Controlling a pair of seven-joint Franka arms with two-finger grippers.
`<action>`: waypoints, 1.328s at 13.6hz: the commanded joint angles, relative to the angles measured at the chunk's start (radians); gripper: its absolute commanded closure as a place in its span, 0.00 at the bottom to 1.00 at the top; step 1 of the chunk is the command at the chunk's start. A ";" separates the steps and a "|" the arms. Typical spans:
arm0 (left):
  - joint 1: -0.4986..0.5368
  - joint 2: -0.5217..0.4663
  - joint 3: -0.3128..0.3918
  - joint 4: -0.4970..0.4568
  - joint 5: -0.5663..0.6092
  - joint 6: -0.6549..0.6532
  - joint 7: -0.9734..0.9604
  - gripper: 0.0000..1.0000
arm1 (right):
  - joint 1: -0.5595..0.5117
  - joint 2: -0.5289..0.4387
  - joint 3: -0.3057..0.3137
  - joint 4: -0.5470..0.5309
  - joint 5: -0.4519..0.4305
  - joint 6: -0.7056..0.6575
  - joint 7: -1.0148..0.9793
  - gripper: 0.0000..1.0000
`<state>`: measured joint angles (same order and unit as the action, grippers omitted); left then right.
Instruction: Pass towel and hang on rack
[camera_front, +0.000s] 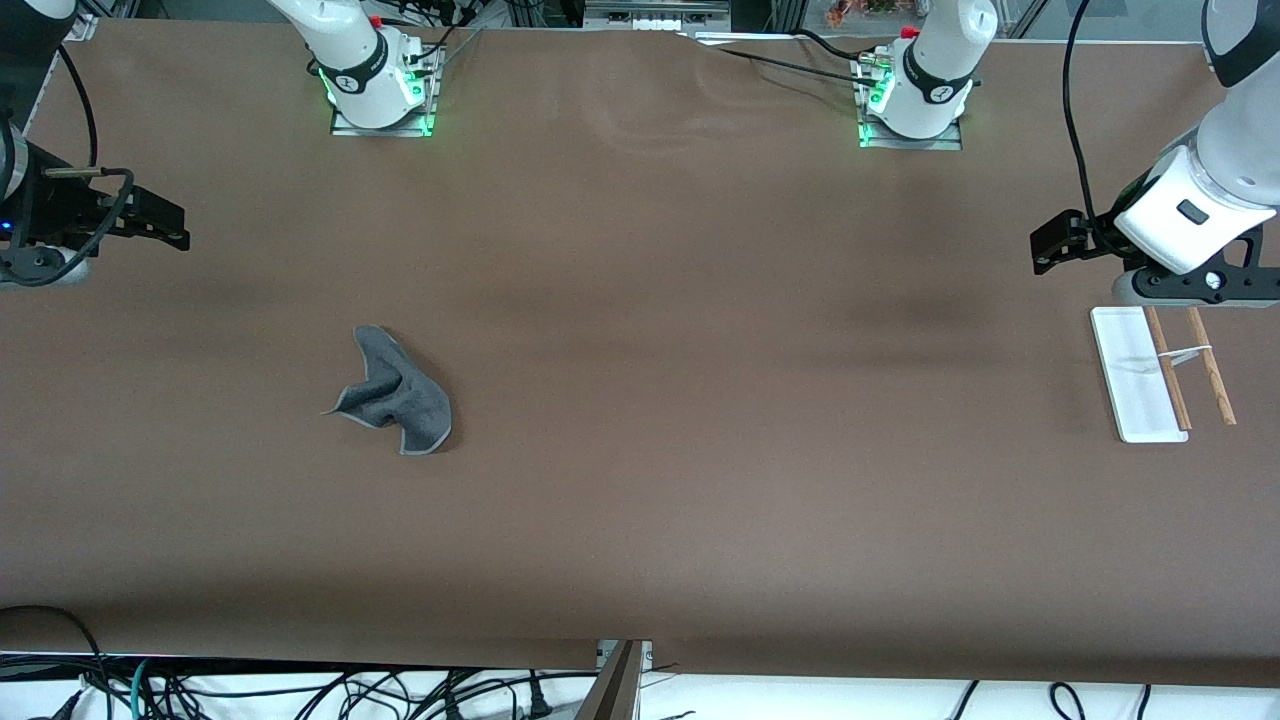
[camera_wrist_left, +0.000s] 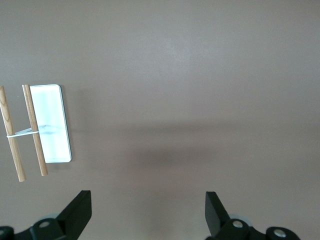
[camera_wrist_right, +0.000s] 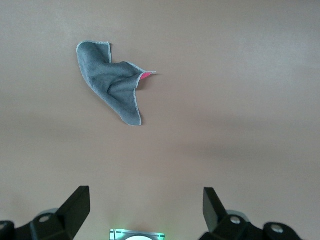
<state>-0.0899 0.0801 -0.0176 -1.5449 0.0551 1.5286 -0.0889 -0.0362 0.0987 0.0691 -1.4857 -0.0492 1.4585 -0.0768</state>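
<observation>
On the brown desk (camera_front: 640, 500), well apart from the rack (camera_front: 1160, 375), the towel (camera_front: 395, 395) is left crumpled and ungrasped; nothing is yet passed or hung. The right gripper (camera_front: 160, 225) is held with jaws released, as is the left gripper (camera_front: 1050, 245) near the rack. Soft grey cloth, stitched edge; white tray base, thin wooden rods.

Two white arms with black joint rings, bolted to metal base plates lit green at the edges. Black cables looping from the wrists and trailing past the bases. Left end effector (camera_front: 1050, 245) and right end effector (camera_front: 160, 225) both matte black, with angular fingers (camera_wrist_left: 77, 210) spread wide.
</observation>
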 joint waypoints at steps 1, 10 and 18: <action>-0.001 0.001 -0.001 0.022 0.002 -0.022 0.023 0.00 | -0.013 -0.007 0.009 -0.004 0.019 -0.003 0.011 0.00; -0.001 0.001 -0.001 0.022 0.002 -0.022 0.023 0.00 | -0.011 -0.001 0.009 -0.002 0.019 0.006 0.008 0.00; -0.001 0.010 0.001 0.022 0.003 -0.010 0.023 0.00 | -0.005 0.067 0.012 -0.004 0.012 0.072 0.012 0.00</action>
<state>-0.0899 0.0802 -0.0176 -1.5448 0.0551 1.5282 -0.0888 -0.0360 0.1336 0.0712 -1.4863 -0.0476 1.5029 -0.0768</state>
